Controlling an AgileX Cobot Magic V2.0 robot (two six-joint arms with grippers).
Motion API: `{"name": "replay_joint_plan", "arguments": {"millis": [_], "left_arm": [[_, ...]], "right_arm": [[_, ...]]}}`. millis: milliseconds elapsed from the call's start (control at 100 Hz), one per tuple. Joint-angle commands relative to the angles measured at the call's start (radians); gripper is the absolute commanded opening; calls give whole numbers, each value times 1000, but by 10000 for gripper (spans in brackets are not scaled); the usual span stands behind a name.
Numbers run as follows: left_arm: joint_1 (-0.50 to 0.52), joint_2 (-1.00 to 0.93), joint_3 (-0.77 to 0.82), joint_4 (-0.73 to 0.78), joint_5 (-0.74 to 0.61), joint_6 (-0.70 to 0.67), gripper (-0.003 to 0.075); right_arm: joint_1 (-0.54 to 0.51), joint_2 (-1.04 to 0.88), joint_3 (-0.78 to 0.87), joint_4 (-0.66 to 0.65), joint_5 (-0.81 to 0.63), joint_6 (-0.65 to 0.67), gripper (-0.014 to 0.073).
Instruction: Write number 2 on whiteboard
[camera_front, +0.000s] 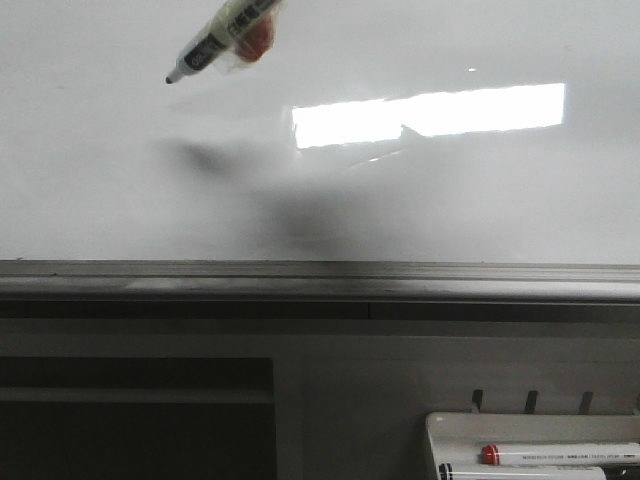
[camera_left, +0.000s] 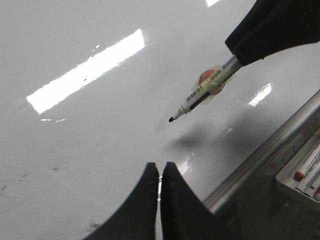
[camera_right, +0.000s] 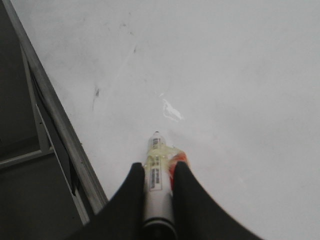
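Front view: my marker (camera_front: 222, 40) slants in from the upper middle, tip low-left, over the bare whiteboard (camera_front: 100, 190); no number 2 is drawn yet.

Left wrist view: my left claw (camera_left: 160, 172) is pressed closed on nothing, below the marker tip, tip apparently just off the board.

Right wrist view: my right claw (camera_right: 159, 172) clamps the marker, its long axis pointing up-frame at the board.

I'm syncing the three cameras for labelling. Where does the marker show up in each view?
Front: marker at top left, tip down-left over the whiteboard.
Left wrist: upper right, held by the right gripper.
Right wrist: bottom centre between the fingers.
Shared landmark: the board's grey lower edge.
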Motion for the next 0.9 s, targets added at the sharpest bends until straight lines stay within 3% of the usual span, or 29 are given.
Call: {"name": "replay_joint_plan", "arguments": {"millis": [0, 410, 630, 890], "left_arm": [[-3, 6, -33, 19, -61, -19, -20], [-3, 6, -33, 19, -63, -19, -20], [-3, 6, -33, 19, -63, -19, -20], [-3, 6, -33, 19, -63, -19, -20]], "right_arm": [[-6, -5, -40, 3, -107, -1, -77], [-135, 6, -41, 15, -63, -1, -77], [-150, -10, -41, 15, -105, -1, -74], [-193, -83, 29, 17, -49, -1, -67]]}}
